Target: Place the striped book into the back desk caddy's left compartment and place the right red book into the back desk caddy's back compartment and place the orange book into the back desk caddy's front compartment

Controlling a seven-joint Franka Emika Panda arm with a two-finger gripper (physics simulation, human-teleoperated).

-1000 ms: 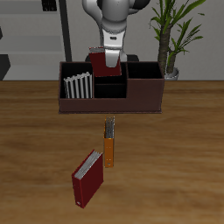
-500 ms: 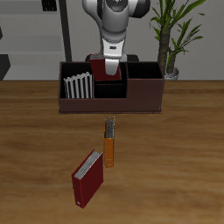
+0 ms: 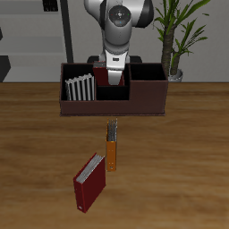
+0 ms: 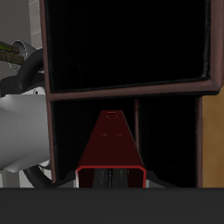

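Gripper (image 3: 113, 75): we see it low over the middle of the back desk caddy (image 3: 113, 105), its fingers clamped on the right red book (image 3: 101, 73), which it holds upright.
Right red book: its lower part sits down inside the caddy's rear middle section, the back compartment (image 3: 109, 79); the top edge still shows above the caddy wall. From the wrist view we look along the book's dark red cover (image 4: 110, 144) into the dark of that compartment, with the divider wall (image 4: 131, 87) running across beyond it. We cannot tell whether the book's bottom edge touches the caddy floor, since that part is hidden.
Striped book (image 3: 80, 88): it stands upright in the caddy's full-depth end section, the left compartment (image 3: 76, 93), grey and white stripes showing above the rim.
Front compartment (image 3: 113, 90): we see only dark interior, just in front of the held book.
Orange book (image 3: 112, 148): it stands upright on the wooden table (image 3: 179, 161), in front of the caddy and apart from it, its dark top edge showing.
Other red book (image 3: 89, 182): it lies nearer the table's front edge, just beside the orange book's near end, turned at an angle with white page edges showing.
Potted plant (image 3: 176, 36): it stands behind the caddy's far end.
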